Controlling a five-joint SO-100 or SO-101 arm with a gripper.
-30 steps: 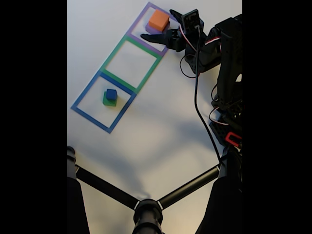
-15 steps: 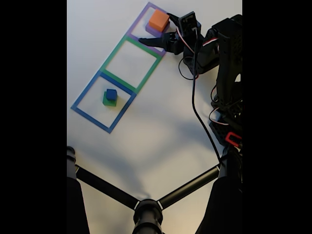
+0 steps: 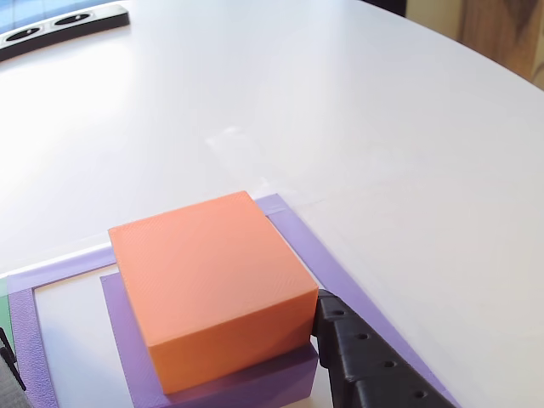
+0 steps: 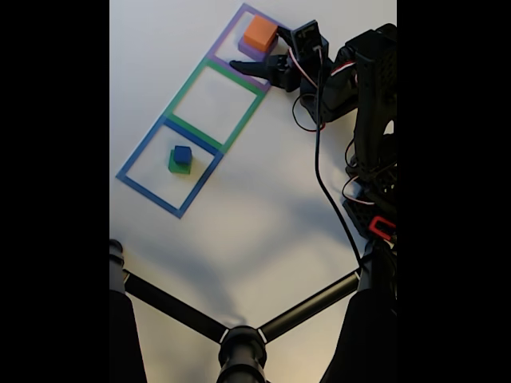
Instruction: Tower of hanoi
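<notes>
Black two-finger gripper (image 4: pixel 259 49) is spread wide around the stack in the purple taped square outline (image 4: pixel 239 16): one finger (image 4: pixel 249 67) on the near side, the other (image 3: pixel 374 370) just beside the block's right flank in the other view.

Target looks like the orange plastic cube (image 3: pixel 208 285), sitting on the flat purple plastic block (image 3: pixel 255 384), slightly off-centre.

Risks (judgement only):
- Closing too low grabs the purple base too, or drags both.
- The near finger looks further out than the far one, so an uneven close could shove the orange cube sideways off the base.

Count: four blocks. Orange on purple here; small blue cube (image 4: pixel 183 154) on green block (image 4: pixel 177 167) in the blue taped square (image 4: pixel 136 155). Three squares; the green taped square (image 4: pixel 185 84) holds nothing.
</notes>
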